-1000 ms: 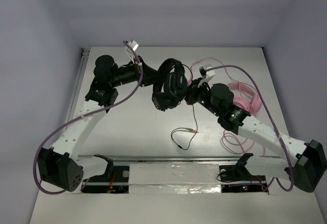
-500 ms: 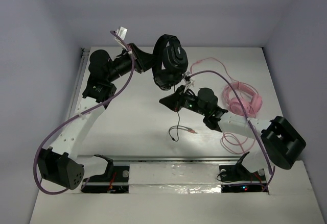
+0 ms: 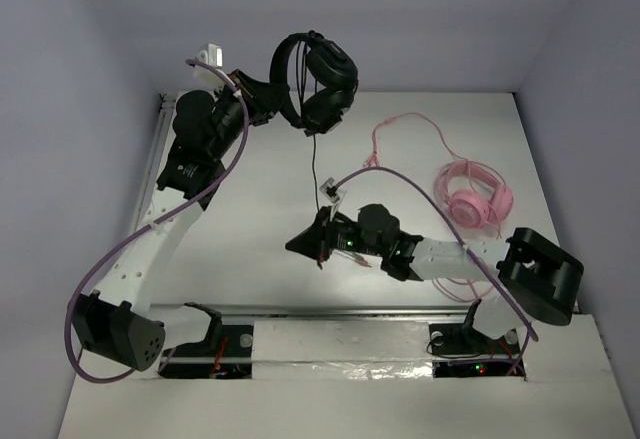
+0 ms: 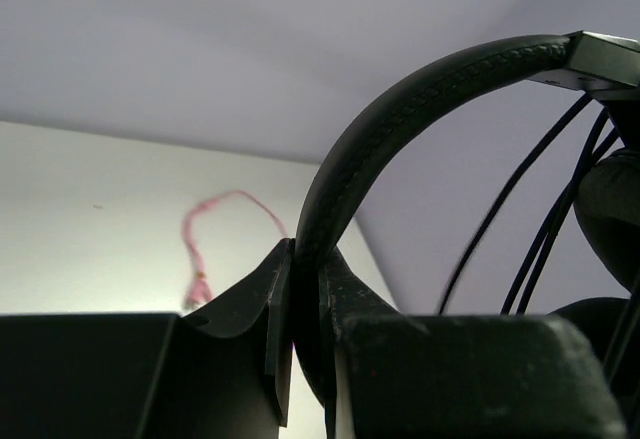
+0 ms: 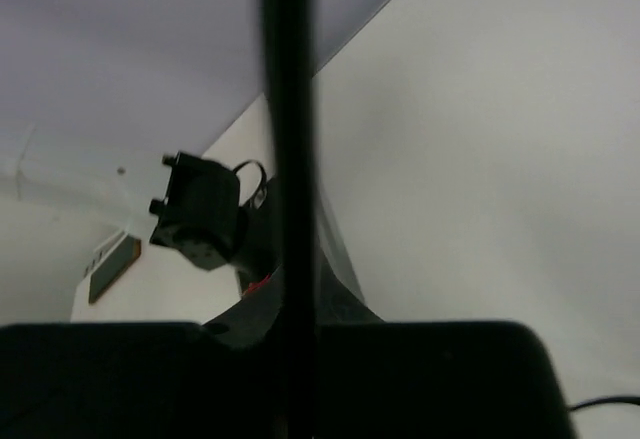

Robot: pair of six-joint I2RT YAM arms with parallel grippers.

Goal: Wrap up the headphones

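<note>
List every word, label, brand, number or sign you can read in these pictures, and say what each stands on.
No text can be read in any view.
black headphones and their cable: no print shows.
pink headphones: no print shows.
white tag on the left arm's wiring: too small to read.
small plate in the right wrist view: blurred, unreadable.

The headphones [image 4: 400, 109] cut off at the left wrist view's right edge; their cable [image 5: 290, 159] a blurred black stripe in the right wrist view.
</note>
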